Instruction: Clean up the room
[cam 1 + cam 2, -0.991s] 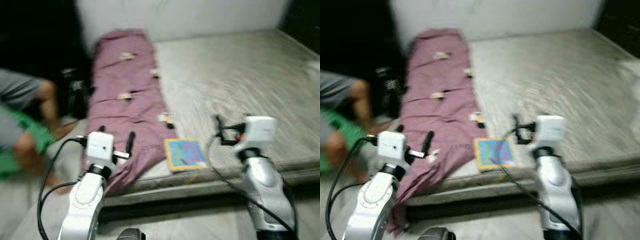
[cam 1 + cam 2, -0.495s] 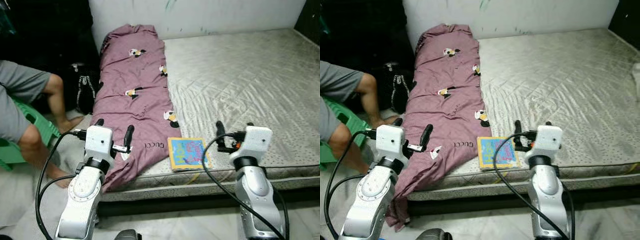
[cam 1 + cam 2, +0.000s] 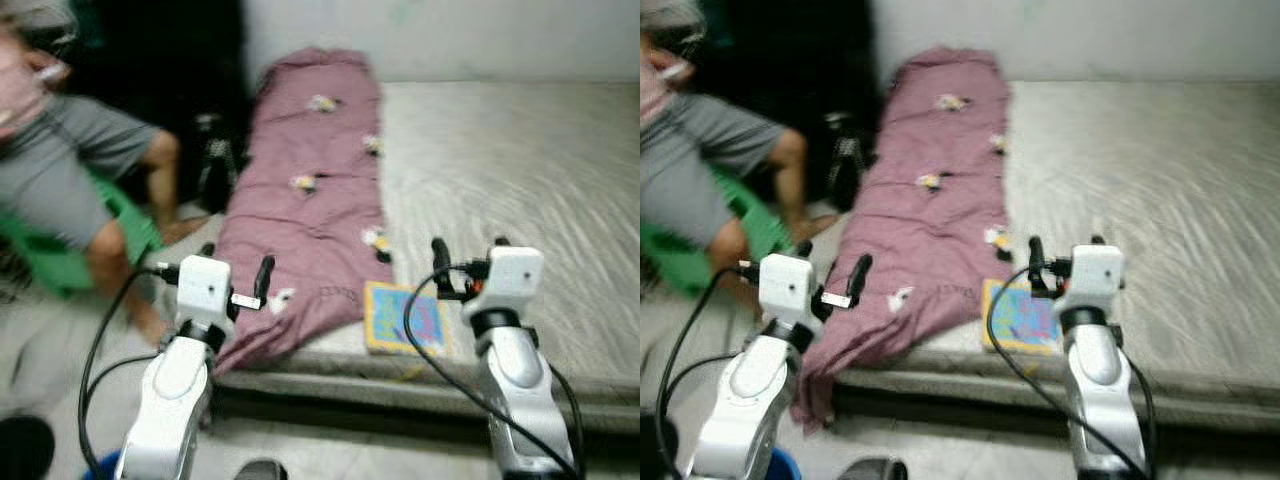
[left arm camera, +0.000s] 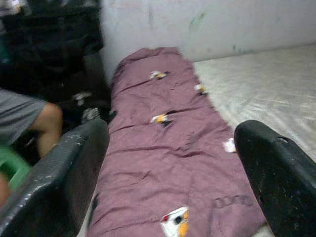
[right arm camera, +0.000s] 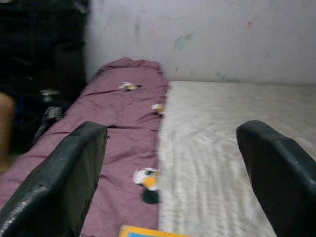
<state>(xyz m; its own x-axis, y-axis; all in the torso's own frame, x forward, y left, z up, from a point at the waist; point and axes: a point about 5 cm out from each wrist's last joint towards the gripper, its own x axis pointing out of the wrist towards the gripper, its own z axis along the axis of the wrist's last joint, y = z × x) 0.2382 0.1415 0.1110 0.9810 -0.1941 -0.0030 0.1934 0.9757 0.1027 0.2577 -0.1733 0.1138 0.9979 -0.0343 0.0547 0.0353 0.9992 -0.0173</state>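
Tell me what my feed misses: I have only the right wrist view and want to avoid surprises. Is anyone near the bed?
Observer: Yes, a person in grey shorts sits on something green, left of the purple blanket.
Operator: What is that yellow edge at the bottom of my feed?
Observer: A colourful book lying near the mattress front edge, beside the blanket.
Operator: And the left gripper?
Observer: The left gripper is open, raised before the blanket's hanging end.
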